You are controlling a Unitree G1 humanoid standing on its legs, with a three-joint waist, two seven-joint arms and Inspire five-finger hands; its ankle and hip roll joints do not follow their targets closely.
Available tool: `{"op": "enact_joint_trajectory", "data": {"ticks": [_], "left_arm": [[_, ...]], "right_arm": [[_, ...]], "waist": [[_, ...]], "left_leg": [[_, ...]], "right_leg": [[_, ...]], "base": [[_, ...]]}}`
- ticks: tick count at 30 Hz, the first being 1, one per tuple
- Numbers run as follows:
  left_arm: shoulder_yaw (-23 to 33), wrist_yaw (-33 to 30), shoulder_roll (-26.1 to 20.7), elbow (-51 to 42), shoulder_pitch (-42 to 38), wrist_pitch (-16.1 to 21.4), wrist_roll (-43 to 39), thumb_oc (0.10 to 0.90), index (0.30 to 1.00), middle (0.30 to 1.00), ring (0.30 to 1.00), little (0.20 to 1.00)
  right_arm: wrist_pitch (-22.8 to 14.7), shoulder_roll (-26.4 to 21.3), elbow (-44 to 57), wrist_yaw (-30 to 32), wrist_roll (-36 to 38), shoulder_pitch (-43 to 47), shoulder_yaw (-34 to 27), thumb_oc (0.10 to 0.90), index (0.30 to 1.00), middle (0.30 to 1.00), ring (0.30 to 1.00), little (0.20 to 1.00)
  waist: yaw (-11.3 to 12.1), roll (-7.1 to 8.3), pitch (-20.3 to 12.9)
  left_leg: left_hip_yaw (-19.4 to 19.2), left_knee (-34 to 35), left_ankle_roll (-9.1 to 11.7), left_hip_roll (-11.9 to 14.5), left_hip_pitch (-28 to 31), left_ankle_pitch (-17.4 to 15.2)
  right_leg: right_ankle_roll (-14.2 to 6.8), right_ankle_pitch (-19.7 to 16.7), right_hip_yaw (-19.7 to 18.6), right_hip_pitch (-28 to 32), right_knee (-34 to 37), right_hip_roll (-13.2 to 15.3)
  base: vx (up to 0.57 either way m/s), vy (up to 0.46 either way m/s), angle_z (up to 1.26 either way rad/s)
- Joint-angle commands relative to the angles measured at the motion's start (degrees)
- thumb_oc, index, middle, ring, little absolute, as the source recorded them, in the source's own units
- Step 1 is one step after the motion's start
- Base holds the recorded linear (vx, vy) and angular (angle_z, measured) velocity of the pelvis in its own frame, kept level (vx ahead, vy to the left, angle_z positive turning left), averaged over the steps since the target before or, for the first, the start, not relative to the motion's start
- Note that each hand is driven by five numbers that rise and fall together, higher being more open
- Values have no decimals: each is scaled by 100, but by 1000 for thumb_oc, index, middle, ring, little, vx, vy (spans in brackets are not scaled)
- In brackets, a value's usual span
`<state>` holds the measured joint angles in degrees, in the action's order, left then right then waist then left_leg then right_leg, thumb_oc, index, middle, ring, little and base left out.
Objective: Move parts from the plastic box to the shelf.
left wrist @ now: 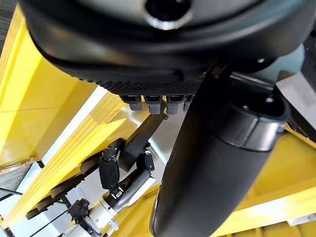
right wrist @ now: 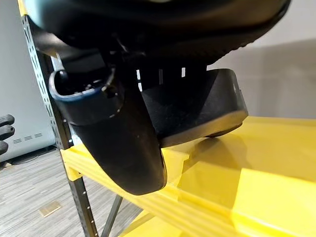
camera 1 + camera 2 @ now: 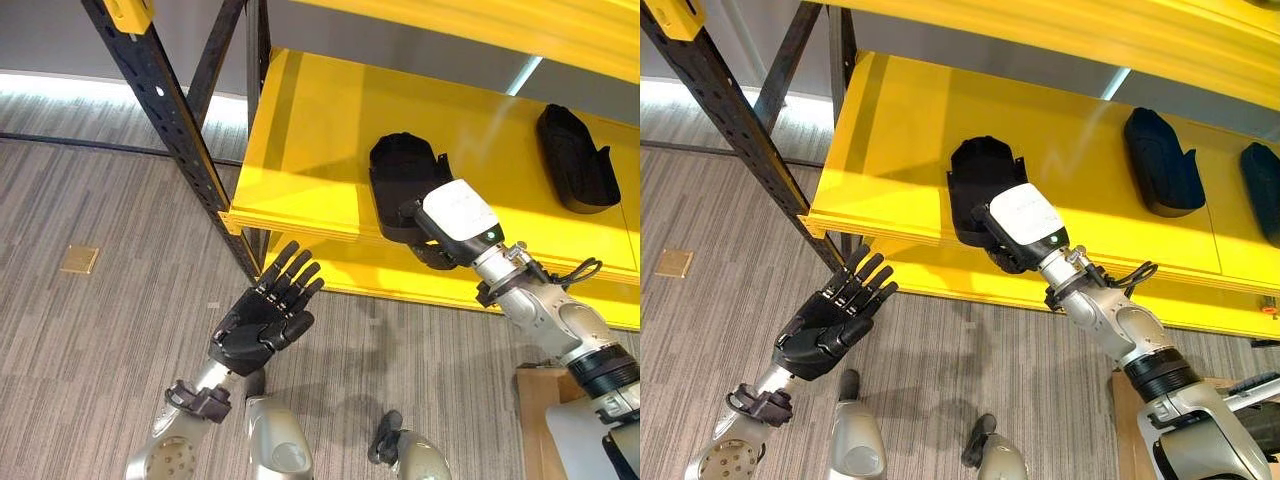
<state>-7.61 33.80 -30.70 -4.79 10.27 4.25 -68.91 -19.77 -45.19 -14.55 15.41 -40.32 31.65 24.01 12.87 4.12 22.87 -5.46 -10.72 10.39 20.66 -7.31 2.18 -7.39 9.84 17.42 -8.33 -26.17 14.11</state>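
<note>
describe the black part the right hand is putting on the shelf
The black part is a matte, moulded-looking shell, elongated with a rounded far end and a hollow, ribbed inside facing up. It lies near the front edge of the yellow shelf, one end apparently lifted slightly in the right wrist view. The right hand grips its near end.

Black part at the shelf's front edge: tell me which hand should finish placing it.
Right. The right hand is already at that black part on the yellow shelf. The left hand hangs open over the floor, short of the shelf and holding nothing.
</note>
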Motion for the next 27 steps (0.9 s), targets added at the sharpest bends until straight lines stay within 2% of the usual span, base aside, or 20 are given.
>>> {"op": "enact_joint_trajectory", "data": {"ticks": [1,3,5,6,7,9,10,11,12,13,14,15,16,18,21,27], "left_arm": [[-34,118,20,-649,-118,317,-8,900,1000,1000,1000,1000],[-31,181,84,-600,-142,195,-22,900,1000,1000,1000,1000],[-130,324,201,-466,-255,29,-39,900,1000,1000,1000,1000],[-146,358,220,-444,-295,34,-47,900,1000,1000,1000,1000],[-154,397,226,-417,-322,101,-59,900,1000,1000,1000,1000],[-127,464,221,-422,-297,142,-106,900,1000,1000,1000,1000],[-116,497,225,-422,-288,138,-116,900,1000,1000,1000,1000],[-54,570,231,-481,-253,64,-121,900,1000,1000,1000,1000],[-33,587,232,-508,-236,27,-107,900,1000,1000,1000,1000],[42,631,202,-617,-134,-77,-59,900,1000,1000,1000,1000],[54,638,195,-632,-114,-94,-62,900,1000,1000,1000,1000],[143,607,175,-700,20,-195,-60,900,1000,1000,1000,1000],[161,572,175,-717,41,-218,-29,900,1000,1000,1000,1000],[190,511,144,-737,-8,-238,8,900,1000,1000,1000,1000],[144,411,91,-697,-137,-201,-40,900,1000,1000,1000,1000],[99,721,24,-601,-193,-3,-104,900,1000,1000,1000,1000]], "right_arm": [[-6,-234,115,315,320,902,-141,400,300,300,300,300],[166,-235,160,181,334,841,-196,400,300,300,300,300],[404,-274,208,96,167,645,-317,400,300,300,300,300],[379,-328,192,127,124,605,-323,400,300,300,300,300],[255,-424,112,224,135,618,-283,400,300,300,300,300],[157,-488,26,306,101,644,-218,400,300,300,300,300],[143,-499,5,324,89,648,-202,400,300,300,300,300],[173,-533,21,335,80,630,-178,400,300,300,300,300],[199,-534,46,324,80,611,-174,400,300,300,300,300],[279,-499,111,319,86,548,-129,400,300,300,300,300],[286,-493,119,321,88,539,-122,400,300,300,300,300],[270,-435,139,300,119,524,-69,400,300,300,300,300],[274,-410,137,307,110,517,-53,400,300,300,300,300],[373,-380,162,328,133,546,-33,400,300,300,300,300],[415,-346,123,423,147,551,-76,400,300,300,300,300],[468,-514,143,646,120,594,-185,400,300,300,300,300]], "waist": [[-32,-80,-454],[-96,-146,-517],[-258,-277,-538],[-299,-317,-521],[-309,-388,-502],[-225,-474,-477],[-208,-496,-475],[-134,-562,-474],[-122,-568,-483],[-29,-571,-530],[-15,-566,-539],[134,-498,-583],[158,-471,-590],[184,-382,-595],[219,-334,-533],[239,-344,-348]], "left_leg": [[-402,-236,-280,427,253,-116],[-697,-197,-232,533,313,67],[-1212,-264,1,690,345,537],[-1304,-304,10,590,317,510],[-1342,-251,-72,281,269,360],[-1202,-145,-143,-161,105,335],[-1186,-97,-163,-245,79,339],[-1212,72,-240,-411,-135,554],[-1195,114,-236,-448,-183,611],[-1025,357,-273,-667,-322,723],[-1000,383,-283,-695,-329,725],[-506,404,-352,-907,-382,719],[-444,385,-377,-933,-381,685],[-522,378,-491,-966,-310,372],[-421,315,-547,-1076,-307,194],[-267,253,-696,-1369,-283,-36]], "right_leg": [[602,231,293,131,-212,-289],[651,266,496,243,-169,-309],[673,339,860,499,14,-344],[688,366,913,561,71,-389],[688,370,925,603,131,-452],[687,340,863,705,327,-559],[690,313,859,749,412,-592],[753,190,904,854,690,-720],[758,177,900,897,766,-754],[751,142,786,1020,956,-879],[748,137,768,1034,973,-891],[743,104,561,1072,1052,-982],[751,110,539,1072,1044,-992],[792,170,594,1006,958,-962],[801,215,651,915,828,-901],[709,124,611,713,786,-764]], "base": [[249,-243,16],[139,-200,26],[138,-185,99],[91,-84,128],[52,-6,120],[72,6,74],[67,8,-1],[67,16,-16],[184,38,-10],[184,32,-31],[305,56,-27],[201,36,-30],[217,44,-32],[73,50,-95],[29,66,-29],[-12,146,5]]}}
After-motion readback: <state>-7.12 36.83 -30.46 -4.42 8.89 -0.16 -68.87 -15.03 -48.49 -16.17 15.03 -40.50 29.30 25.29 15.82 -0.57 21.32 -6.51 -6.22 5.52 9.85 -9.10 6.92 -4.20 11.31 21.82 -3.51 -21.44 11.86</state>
